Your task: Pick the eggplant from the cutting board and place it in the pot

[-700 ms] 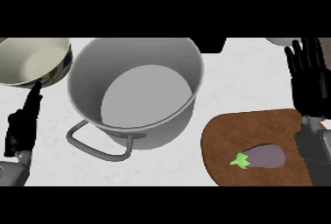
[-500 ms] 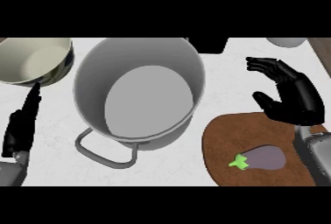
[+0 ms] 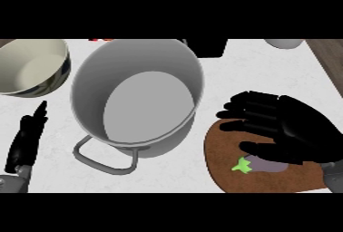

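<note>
Eggplant [image 3: 263, 164]: on the cutting board [image 3: 224, 154], partly under my right hand [image 3: 295, 129], fingers spread, grasping nothing. Pot [image 3: 137, 97]: left of the board. Bowl [image 3: 30, 65]: far left. My left hand [image 3: 25, 138]: fingers straight, at lower left.

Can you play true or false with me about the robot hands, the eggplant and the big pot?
1. The eggplant lies on the cutting board. True.
2. The pot has the eggplant inside. False: nothing lies in it.
3. The right robot hand hangs open above the eggplant. True.
4. The left robot hand holds the pot's handle. False: it rests apart, at the left edge.
5. A bowl sits left of the pot. True.
</note>
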